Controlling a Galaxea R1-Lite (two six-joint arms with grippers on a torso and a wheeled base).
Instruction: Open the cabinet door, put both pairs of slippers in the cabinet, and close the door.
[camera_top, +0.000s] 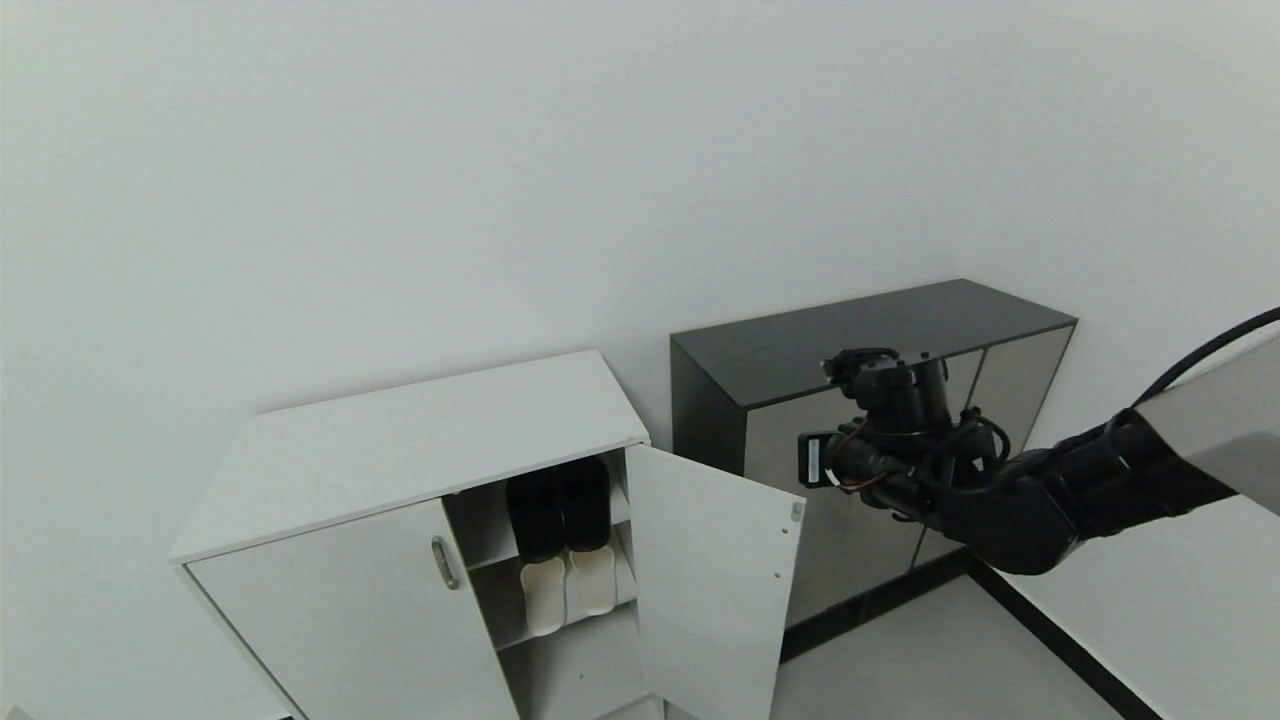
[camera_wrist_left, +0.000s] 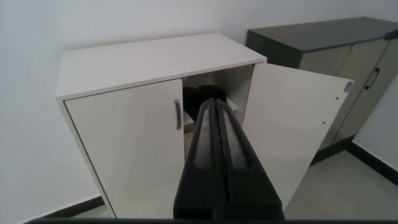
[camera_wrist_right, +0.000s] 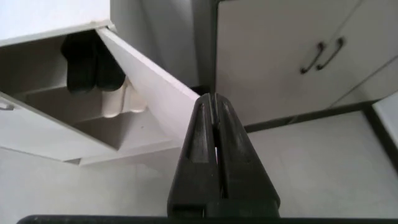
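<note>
Nearest the head camera, the right arm (camera_top: 1040, 500) stretches in from the right. Its wrist hangs in front of the dark cabinet (camera_top: 870, 330), just beside the free edge of the open door (camera_top: 710, 590) of the white cabinet (camera_top: 400, 440). Inside, the black slippers (camera_top: 560, 505) sit on the upper shelf and the white slippers (camera_top: 570, 590) just below, so I judge that only the closing is left. The door's outer face looks toward the dark cabinet and the lane between them is narrow. The push should land on that face near the free edge and follow the door's arc, with the elbow kept off the dark front. From the left wrist, the left gripper (camera_wrist_left: 214, 106) hangs with jaws pressed together, holding nothing. It faces the open compartment, right of the closed left door (camera_wrist_left: 124, 143) and its handle (camera_wrist_left: 177, 114), looks set back from the cabinet front, and is best kept there. From the right wrist, the right gripper (camera_wrist_right: 214, 102) is likewise clenched and empty, above bare floor (camera_wrist_right: 323, 162) just off the door's edge. The white toes appear to reach the shelf front, so a slow finish would guard against pinching.
</note>
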